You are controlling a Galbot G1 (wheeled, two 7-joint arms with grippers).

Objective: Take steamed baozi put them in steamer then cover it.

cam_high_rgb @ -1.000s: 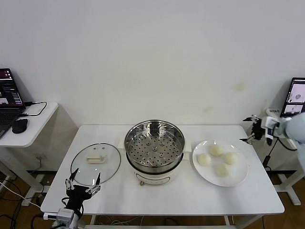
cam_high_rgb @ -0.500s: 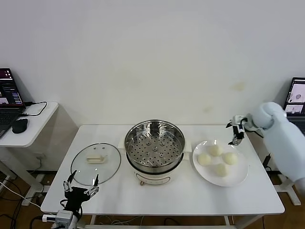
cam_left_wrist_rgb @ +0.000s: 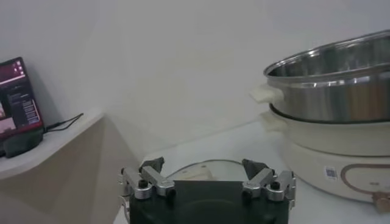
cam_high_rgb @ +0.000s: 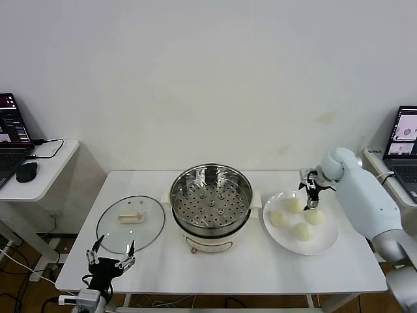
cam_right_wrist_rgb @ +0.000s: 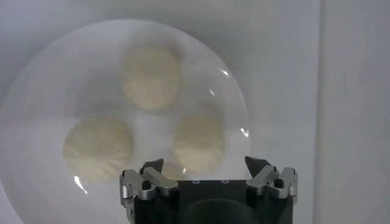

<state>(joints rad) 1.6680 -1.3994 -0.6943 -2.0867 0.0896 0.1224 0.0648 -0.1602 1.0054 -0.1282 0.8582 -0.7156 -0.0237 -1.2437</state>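
**Risk assessment: first bun pick-up from the plate**

I am holding my right gripper (cam_high_rgb: pixel 311 193) above the flat white round plate (cam_high_rgb: pixel 326 242), with its fingers (cam_right_wrist_rgb: pixel 150 172) spread wide and gripping nothing. Four smooth, round, cream-white steamed baozi (cam_high_rgb: pixel 279 218) are lying on that plate, close together; the right wrist view is showing three of them clearly, and the nearest one is partly hidden behind my own fingers.

The round, shiny stainless-steel steamer (cam_high_rgb: pixel 211 199) with its perforated tray is standing uncovered on its cream-white base at the middle of the white surface (cam_high_rgb: pixel 260 270), just beside the plate. The round clear glass cover (cam_high_rgb: pixel 131 223) with its cream-white bar handle is lying flat on the surface at the steamer's other side. My left gripper (cam_high_rgb: pixel 111 254) is waiting at the near edge of the surface by the cover, fingers open and empty.

Hazards I am judging from this position:

- The buns are sitting near one another. A descent that is not centred on one bun is likely to put a finger onto its neighbour and push it across or off the plate.
- The dough is probably soft. Closing too far is likely to dent or tear it; closing too little is likely to let it slip during the carry.
- The steamer's rim is standing higher than the plate. A low carry is risking a strike on that rim.
- The plate is probably light and loose, so sideways contact could slide it.
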